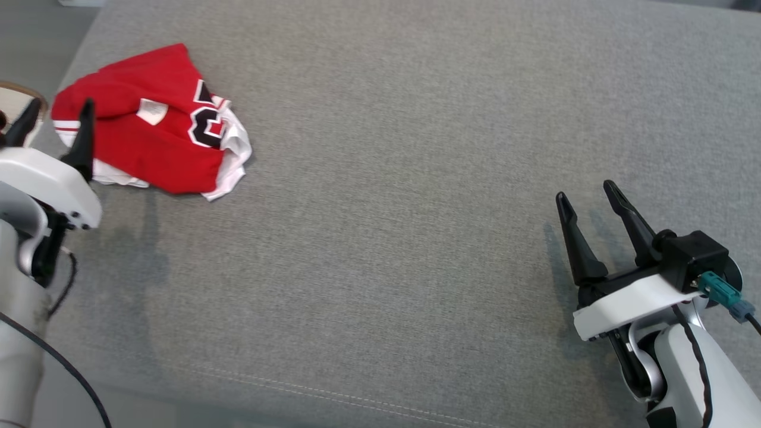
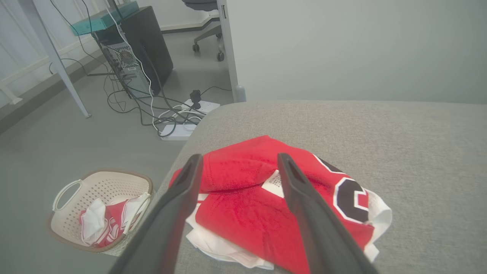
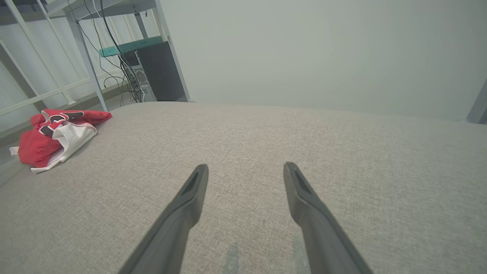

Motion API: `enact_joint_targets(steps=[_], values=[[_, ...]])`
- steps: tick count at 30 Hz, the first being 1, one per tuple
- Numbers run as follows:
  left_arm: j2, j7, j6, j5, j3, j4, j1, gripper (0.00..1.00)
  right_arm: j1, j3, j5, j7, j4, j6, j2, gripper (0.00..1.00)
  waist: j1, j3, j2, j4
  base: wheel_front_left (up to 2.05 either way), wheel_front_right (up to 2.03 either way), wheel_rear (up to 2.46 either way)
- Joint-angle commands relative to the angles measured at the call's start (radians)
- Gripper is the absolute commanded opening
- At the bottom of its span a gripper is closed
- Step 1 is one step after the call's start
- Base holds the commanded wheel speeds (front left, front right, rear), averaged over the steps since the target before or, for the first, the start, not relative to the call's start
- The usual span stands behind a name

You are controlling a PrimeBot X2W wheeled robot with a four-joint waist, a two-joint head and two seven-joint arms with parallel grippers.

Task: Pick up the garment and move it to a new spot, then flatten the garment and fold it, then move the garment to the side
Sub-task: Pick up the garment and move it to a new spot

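Garment [image 1: 166, 148] lies crumpled on the cushion [image 1: 416, 178]; left gripper [image 1: 62, 106] open near it, right gripper [image 1: 585, 190] open well apart

A pale wall [image 2: 342, 45] fills the upper right of the left wrist view. At the upper left, a black computer tower [image 2: 152, 42] stands on the grey floor [image 2: 57, 144] by a white power strip [image 2: 177, 132]. A white basket [image 2: 106, 186] sits at the lower left, beside the grey fabric cushion [image 2: 418, 152].

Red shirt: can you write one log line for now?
garment: crumpled, ungrasped | left gripper: open, at garment | right gripper: open, empty
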State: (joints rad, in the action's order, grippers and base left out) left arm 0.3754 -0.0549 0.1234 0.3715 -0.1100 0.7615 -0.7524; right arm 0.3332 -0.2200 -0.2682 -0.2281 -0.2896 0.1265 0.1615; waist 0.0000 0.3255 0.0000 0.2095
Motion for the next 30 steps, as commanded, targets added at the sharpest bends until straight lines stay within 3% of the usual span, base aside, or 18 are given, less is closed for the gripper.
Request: enact_joint_targets(steps=[1,9,16,30], values=[[0.073,0.007,0.007,0.019,0.022,-0.001,-0.051,1.0,0.018,-0.024,0.013,-0.001,0.034,0.004,-0.002,1.0,0.0,0.03,0.0,-0.03,0.0,0.0,0.0],[0.159,0.065,0.007,0.129,-0.017,0.134,-0.153,1.0,0.051,-0.035,0.026,-0.004,0.045,0.004,-0.007,1.0,0.0,0.093,0.0,-0.095,0.0,0.0,0.0],[0.196,0.1,0.007,0.213,-0.023,0.22,-0.187,1.0,0.067,-0.039,0.032,-0.006,0.053,0.004,-0.008,1.0,0.0,0.12,0.0,-0.136,0.0,0.0,0.0],[0.166,0.162,-0.008,0.272,-0.009,0.387,-0.214,1.0,0.08,-0.023,0.042,-0.001,0.073,0.004,-0.012,1.0,0.0,0.169,0.0,-0.171,0.0,0.0,0.0]])
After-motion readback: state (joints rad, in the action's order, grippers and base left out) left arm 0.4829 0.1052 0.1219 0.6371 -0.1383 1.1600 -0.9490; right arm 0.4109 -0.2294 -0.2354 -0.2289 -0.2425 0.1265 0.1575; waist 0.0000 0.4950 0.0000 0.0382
